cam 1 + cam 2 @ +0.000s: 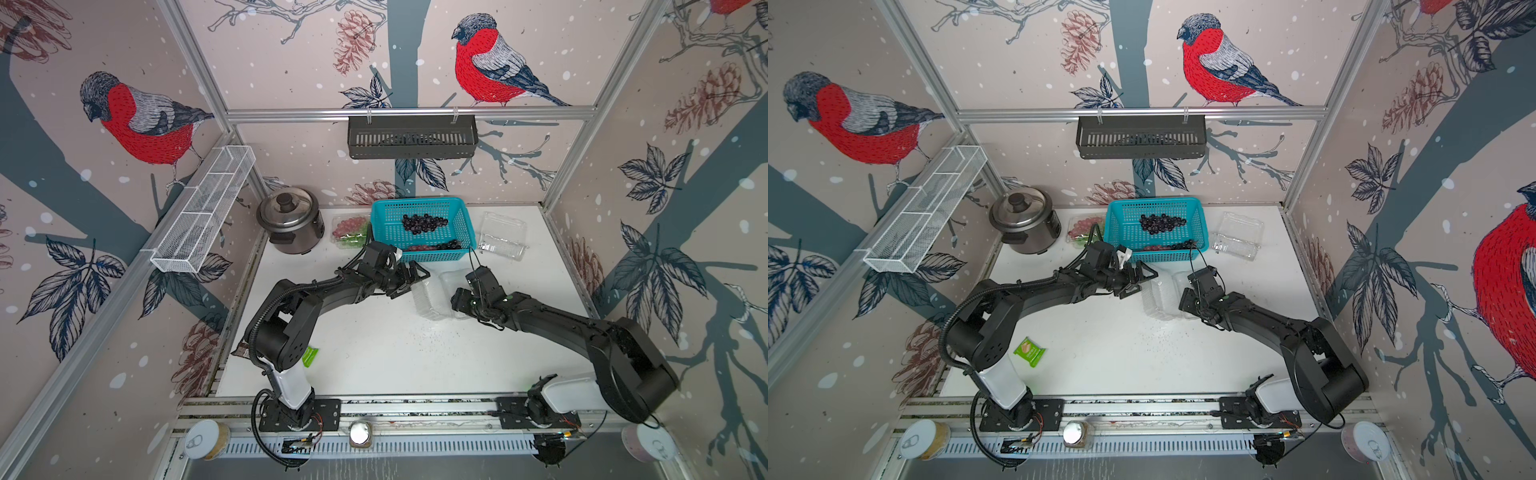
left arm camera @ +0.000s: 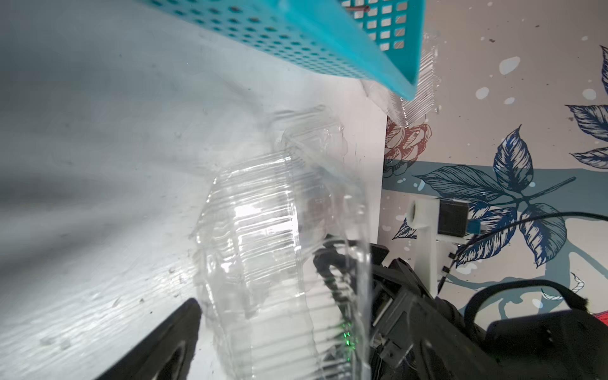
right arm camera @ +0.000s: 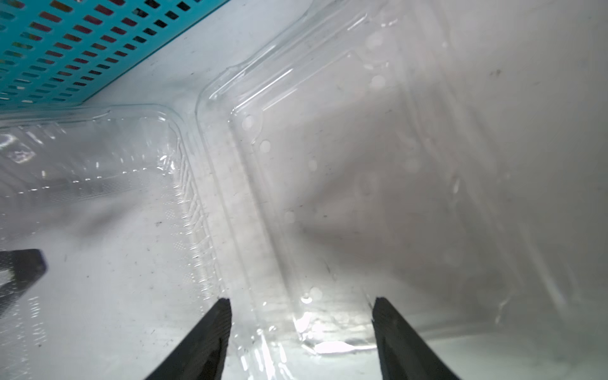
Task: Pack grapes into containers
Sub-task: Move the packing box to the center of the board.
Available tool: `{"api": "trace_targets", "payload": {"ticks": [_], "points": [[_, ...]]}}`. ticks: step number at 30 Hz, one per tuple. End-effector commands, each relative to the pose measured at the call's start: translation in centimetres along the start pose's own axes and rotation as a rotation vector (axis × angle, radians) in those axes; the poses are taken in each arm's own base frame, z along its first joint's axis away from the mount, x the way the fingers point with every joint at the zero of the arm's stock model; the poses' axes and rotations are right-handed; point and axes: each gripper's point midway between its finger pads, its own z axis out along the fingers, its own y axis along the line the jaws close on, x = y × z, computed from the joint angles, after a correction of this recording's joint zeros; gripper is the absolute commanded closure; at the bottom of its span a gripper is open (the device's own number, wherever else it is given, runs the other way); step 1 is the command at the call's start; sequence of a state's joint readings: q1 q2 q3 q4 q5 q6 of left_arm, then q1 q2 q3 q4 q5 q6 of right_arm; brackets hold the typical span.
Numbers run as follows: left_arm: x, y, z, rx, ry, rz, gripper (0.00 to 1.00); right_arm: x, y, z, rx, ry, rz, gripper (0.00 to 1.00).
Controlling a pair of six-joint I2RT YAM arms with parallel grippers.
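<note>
Three clamshells share the counter. One filled container, holding red and green grapes, and one empty container flank the teal basket at the back edge. Some dark grapes lie in the basket. An open container lies mid-counter. Beside it the left pincer gapes wide. The right pincer, jaws apart, straddles its lid.

Your left arm and right arm are matte black, built of boxy links with rounded joint housings. Each has a white lower segment set on a black base plate. A ribbed black hose runs along the left arm (the right one carries only a thin loose wire at the wrist). The right gripper shows two black, tapering fingers.
</note>
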State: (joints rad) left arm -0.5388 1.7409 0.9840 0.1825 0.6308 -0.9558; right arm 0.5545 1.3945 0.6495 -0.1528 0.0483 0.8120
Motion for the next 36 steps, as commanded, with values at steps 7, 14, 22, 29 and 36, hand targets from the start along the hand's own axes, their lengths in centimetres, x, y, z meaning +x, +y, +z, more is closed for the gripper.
{"api": "trace_targets", "payload": {"ticks": [7,14,22,29,36], "points": [[-2.2,0.0,-1.4,-0.096,-0.044,0.083,0.03,0.0,-0.3,-1.6,-0.023,-0.012,-0.032,0.18],[-4.1,-1.3,-0.8,-0.071,-0.076,0.083,0.03,1.4,2.7,-2.4,-0.207,0.048,0.067,0.0],[-5.6,-1.8,1.6,-0.105,-0.084,0.131,0.03,4.2,3.7,-2.7,-0.268,0.135,0.282,0.0],[-4.1,-2.0,4.7,-0.091,-0.017,0.149,0.03,4.6,3.8,-3.2,-0.264,0.149,0.394,0.0],[-3.5,-1.5,4.7,-0.095,-0.012,0.139,0.03,3.1,0.1,-3.4,-0.187,0.08,0.392,0.0]]}}
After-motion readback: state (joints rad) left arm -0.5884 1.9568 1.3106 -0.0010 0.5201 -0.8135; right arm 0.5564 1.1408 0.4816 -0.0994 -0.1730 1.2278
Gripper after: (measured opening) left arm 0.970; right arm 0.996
